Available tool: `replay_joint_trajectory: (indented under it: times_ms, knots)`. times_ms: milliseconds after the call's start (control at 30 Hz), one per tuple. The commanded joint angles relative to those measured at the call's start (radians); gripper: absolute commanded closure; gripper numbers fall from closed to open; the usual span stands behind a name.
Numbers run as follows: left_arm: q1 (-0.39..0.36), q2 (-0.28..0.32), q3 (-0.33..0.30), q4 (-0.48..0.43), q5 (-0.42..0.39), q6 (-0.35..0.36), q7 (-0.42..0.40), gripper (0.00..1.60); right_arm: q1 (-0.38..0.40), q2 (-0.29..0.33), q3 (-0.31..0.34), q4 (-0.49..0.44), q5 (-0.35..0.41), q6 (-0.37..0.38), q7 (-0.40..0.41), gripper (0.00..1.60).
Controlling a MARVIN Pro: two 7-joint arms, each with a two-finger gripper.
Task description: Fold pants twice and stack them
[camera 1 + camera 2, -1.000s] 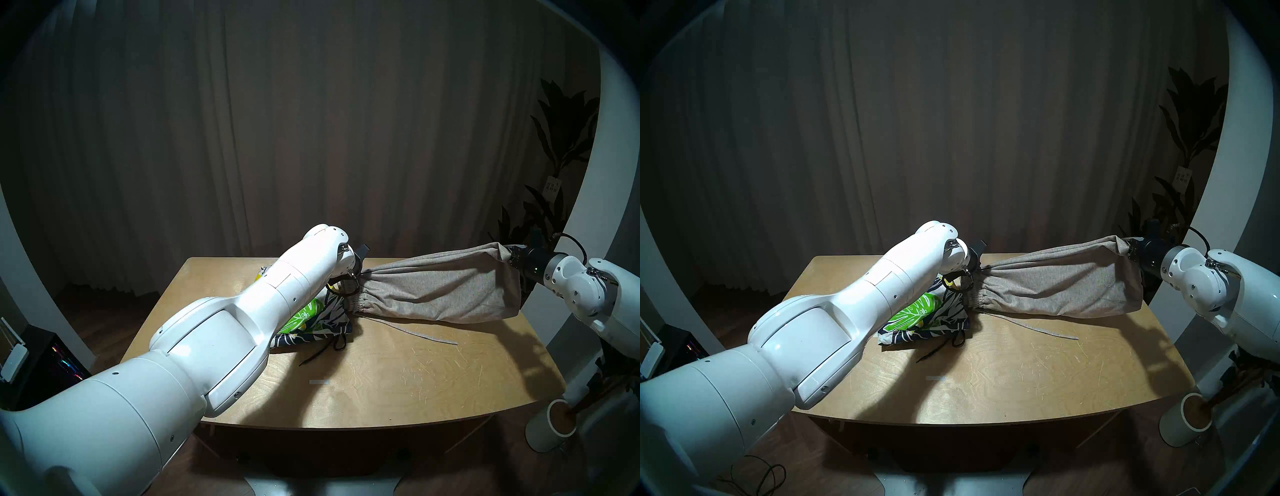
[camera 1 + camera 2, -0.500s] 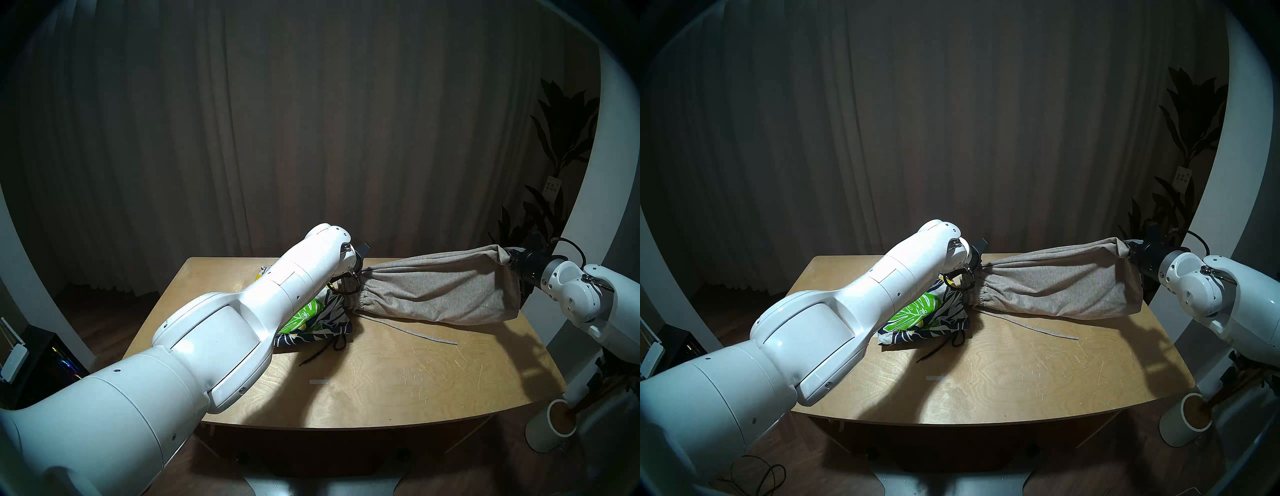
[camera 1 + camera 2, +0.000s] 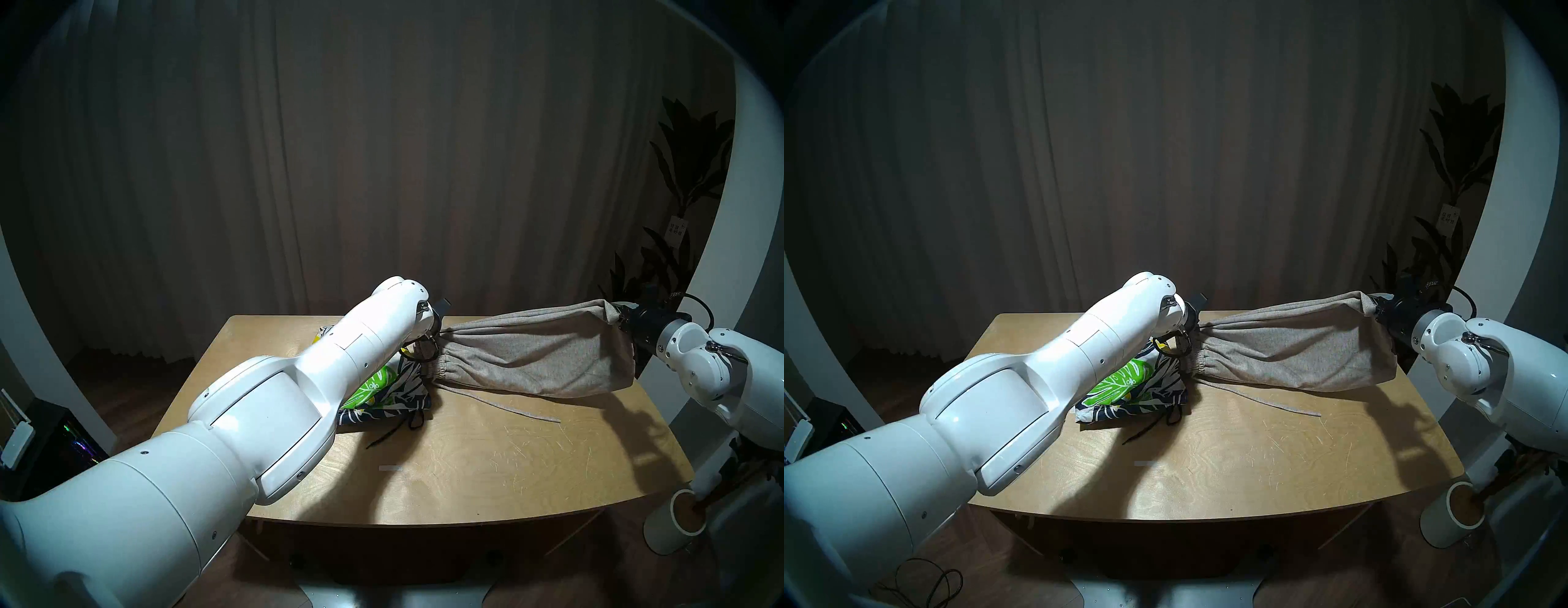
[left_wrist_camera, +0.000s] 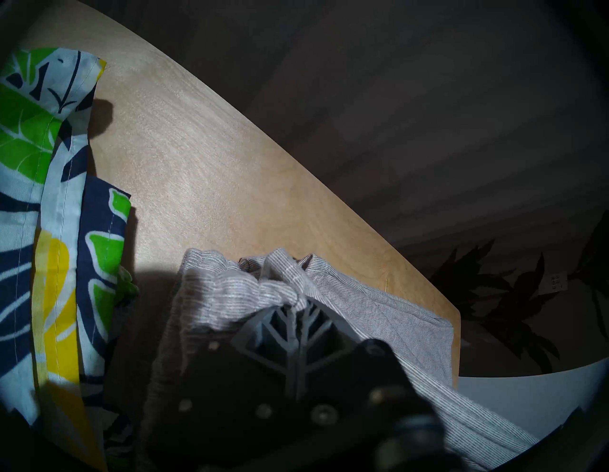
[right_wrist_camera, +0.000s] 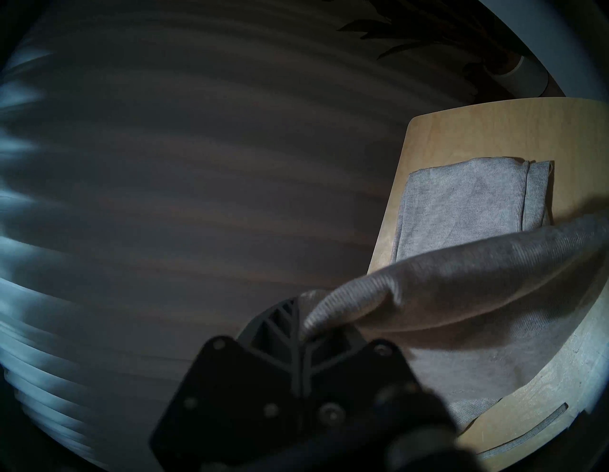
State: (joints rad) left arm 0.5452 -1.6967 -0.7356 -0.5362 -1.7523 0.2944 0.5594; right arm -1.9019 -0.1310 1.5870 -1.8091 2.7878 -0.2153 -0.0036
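The light-grey knit shorts (image 3: 534,361) hang stretched above the back right of the wooden table (image 3: 466,458), lower edge on the wood, their grey drawstring (image 3: 513,409) trailing on it. My left gripper (image 3: 437,335) is shut on the gathered elastic waist (image 4: 250,290). My right gripper (image 3: 621,318) is shut on the hem end (image 5: 346,309), held higher. The navy-and-white leaf-print shorts (image 3: 390,395) with green and yellow lie folded under my left arm, black drawstring (image 3: 394,433) spilling toward the front; they also show in the left wrist view (image 4: 59,230).
A dark curtain hangs behind the table. A potted plant (image 3: 679,204) stands at the back right. A white cylinder pot (image 3: 674,526) sits on the floor at the right front corner. A dark box (image 3: 55,446) stands at the left.
My right gripper has drifted slightly left, keeping hold of the hem. My left arm has barely shifted. The grey shorts stay stretched between both grippers.
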Motion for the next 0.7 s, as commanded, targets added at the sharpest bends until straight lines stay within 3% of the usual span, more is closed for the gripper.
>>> replay_joint_trajectory:
  times_ms: [0, 667]
  knots:
    - [-0.041, -0.004, 0.003, 0.007, 0.015, -0.016, -0.017, 1.6, 0.048, -0.018, -0.003, 0.006, -0.018, -0.034, 0.03, 1.6]
    - [-0.052, -0.02, 0.025, 0.057, 0.038, -0.03, -0.061, 1.6, 0.184, -0.163, -0.056, -0.021, 0.066, -0.086, 0.004, 1.6]
